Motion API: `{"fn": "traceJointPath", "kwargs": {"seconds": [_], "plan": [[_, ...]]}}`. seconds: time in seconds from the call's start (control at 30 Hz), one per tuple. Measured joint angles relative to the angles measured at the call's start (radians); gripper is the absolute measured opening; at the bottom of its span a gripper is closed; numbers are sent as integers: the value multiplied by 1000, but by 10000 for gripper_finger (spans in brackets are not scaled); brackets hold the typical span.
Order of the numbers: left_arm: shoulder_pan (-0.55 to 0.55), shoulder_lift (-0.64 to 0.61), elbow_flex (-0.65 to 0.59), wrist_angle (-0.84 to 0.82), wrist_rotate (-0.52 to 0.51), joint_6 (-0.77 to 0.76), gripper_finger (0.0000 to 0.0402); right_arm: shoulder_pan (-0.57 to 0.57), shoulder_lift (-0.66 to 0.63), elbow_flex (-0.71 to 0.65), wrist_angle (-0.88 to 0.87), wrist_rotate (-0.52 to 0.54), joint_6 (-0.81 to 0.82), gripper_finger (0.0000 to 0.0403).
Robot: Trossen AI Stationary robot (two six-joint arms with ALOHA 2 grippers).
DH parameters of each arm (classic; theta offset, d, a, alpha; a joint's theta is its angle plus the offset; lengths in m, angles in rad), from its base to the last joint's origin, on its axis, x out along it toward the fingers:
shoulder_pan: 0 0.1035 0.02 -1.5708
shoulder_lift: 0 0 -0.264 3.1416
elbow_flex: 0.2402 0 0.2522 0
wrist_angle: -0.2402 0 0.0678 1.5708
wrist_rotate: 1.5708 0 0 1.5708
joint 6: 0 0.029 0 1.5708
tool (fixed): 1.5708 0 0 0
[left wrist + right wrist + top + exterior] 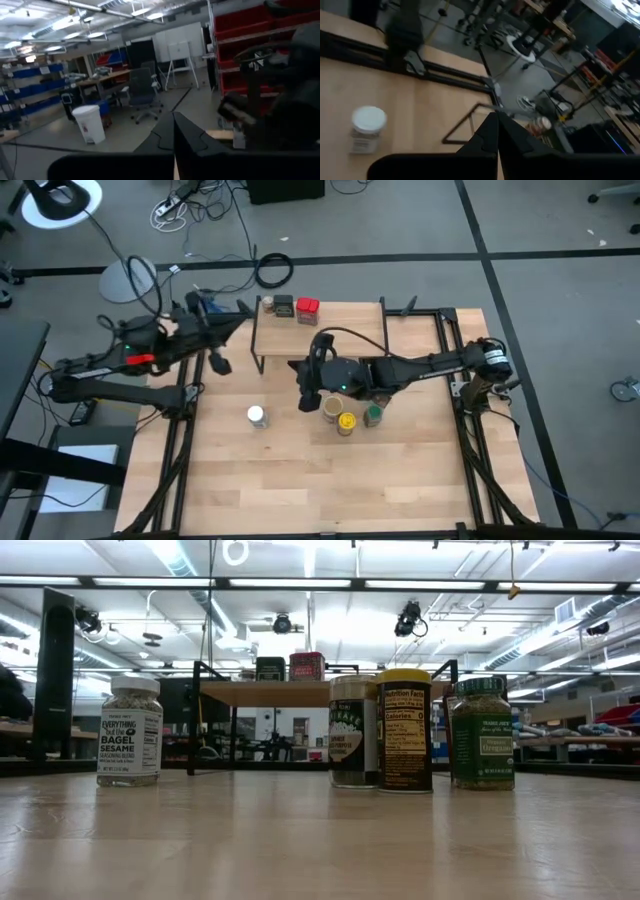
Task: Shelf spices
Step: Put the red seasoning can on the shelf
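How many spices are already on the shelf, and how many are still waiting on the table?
Done: a small jar, the dark tin and red tin stand on the shelf. In hand: nothing; both grippers are shut and empty. Left: the white-lidded jar, yellow-lidded jar, green jar and another jar remain on the table.

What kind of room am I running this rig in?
Most likely a robotics lab or workshop: open ceiling with strip lights, red storage bins on racks, cables across grey floor, and work tables beyond.
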Motion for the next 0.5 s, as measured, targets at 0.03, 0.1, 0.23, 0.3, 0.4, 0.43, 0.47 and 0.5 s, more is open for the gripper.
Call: {"fn": "traceJointPath", "kwargs": {"seconds": [0.03, 0.1, 0.23, 0.3, 0.4, 0.43, 0.47, 0.5], "plan": [[-6, -16, 0, -33, -5, -11, 0, -13, 0, -30, 24, 9, -1, 0], [-17, -38, -11, -73, -17, -31, 0, -43, 0, -90, 86, 14, 1, 0], [-46, -66, -104, -46, -19, -35, 0, -113, 0, -218, 219, -5, 30, 0], [-55, -69, -169, 11, -19, -35, 0, -149, 0, -275, 270, -6, 44, 0], [-57, -67, -276, 127, -24, -36, 0, -201, 0, -328, 289, -11, 92, 0], [-57, -65, -311, 179, -25, -36, 0, -218, 0, -343, 290, -25, 110, 0], [-56, -63, -346, 224, -27, -35, 0, -234, 0, -358, 293, -45, 125, 0], [-54, -61, -380, 266, -36, -24, 0, -246, 0, -368, 292, -61, 138, 0]]}}
